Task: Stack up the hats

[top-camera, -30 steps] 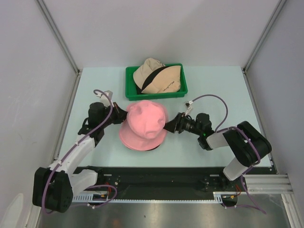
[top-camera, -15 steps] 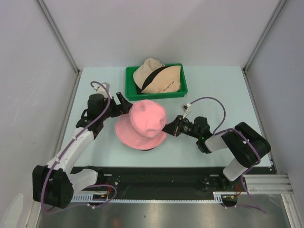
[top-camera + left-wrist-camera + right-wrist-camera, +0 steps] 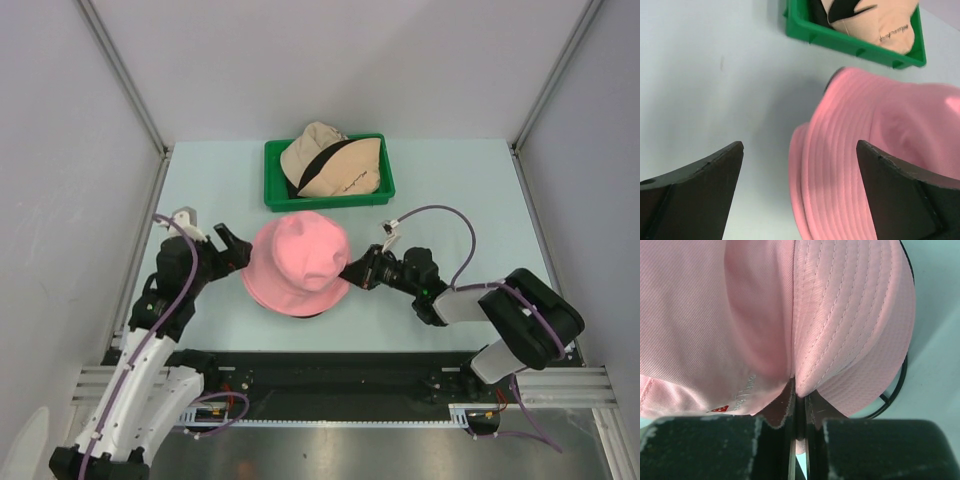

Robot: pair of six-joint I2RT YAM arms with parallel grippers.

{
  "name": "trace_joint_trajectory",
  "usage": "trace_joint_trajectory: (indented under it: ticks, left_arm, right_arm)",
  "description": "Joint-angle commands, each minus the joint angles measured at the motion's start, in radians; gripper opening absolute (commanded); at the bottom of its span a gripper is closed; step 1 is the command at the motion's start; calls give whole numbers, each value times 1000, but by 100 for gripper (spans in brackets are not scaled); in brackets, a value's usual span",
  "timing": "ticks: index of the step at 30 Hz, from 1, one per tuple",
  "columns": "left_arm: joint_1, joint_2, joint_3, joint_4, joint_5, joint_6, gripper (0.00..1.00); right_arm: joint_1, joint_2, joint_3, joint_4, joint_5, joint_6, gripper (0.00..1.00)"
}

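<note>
A pink hat [image 3: 298, 262] sits over a black wire stand [image 3: 312, 313] in the middle of the table. My right gripper [image 3: 353, 270] is shut on the hat's right brim; in the right wrist view the fold of pink fabric [image 3: 840, 315] is pinched between the fingers of that gripper [image 3: 799, 399]. My left gripper [image 3: 232, 247] stands open just left of the hat, apart from it. In the left wrist view the pink brim [image 3: 840, 165] lies ahead of that gripper's [image 3: 799, 146] spread fingers. A beige and black hat [image 3: 316, 162] lies in the green tray [image 3: 280, 200].
The green tray [image 3: 850, 46] stands at the back centre, just behind the pink hat. The wire stand's ring [image 3: 896, 390] shows under the brim at the front. Grey walls close in the table on three sides.
My left gripper opened, let go of the pink hat's left brim and drew back to the left and nearer. My right gripper shut on the right brim.
</note>
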Motion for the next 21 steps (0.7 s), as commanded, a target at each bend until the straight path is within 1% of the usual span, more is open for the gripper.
trace_joint_trajectory:
  ticks: [1,7,11,12,13,14,16,17,19,20,21]
  left_arm:
    - [6,-102,-102,-37,167,-140,98]
    - [6,-171,-194,33,290,-248,91]
    - [6,-171,-238,69,306,-282,81]
    - [6,-170,-246,76,309,-289,73]
    - [7,-168,-261,80,304,-296,69]
    - [6,-171,-271,85,294,-299,58]
    - [6,-168,-295,95,284,-308,45]
    - [6,-170,-304,111,280,-311,33]
    - [6,-161,-336,134,268,-320,22]
    - [6,-155,-347,157,264,-323,12]
    - [6,-135,-356,169,249,-328,6]
  right_arm:
    - [20,-38,30,-63,31,-60,0]
    - [34,-49,58,-115,50,-86,0]
    - [40,-49,62,-121,54,-88,0]
    - [40,-50,62,-121,53,-88,0]
    - [43,-52,62,-123,56,-88,0]
    - [43,-58,62,-134,62,-90,0]
    - [46,-69,61,-147,65,-96,0]
    - [46,-82,61,-164,74,-97,0]
    - [46,-95,59,-183,77,-102,0]
    - [48,-104,59,-204,85,-102,0]
    - [48,-119,58,-216,88,-100,0]
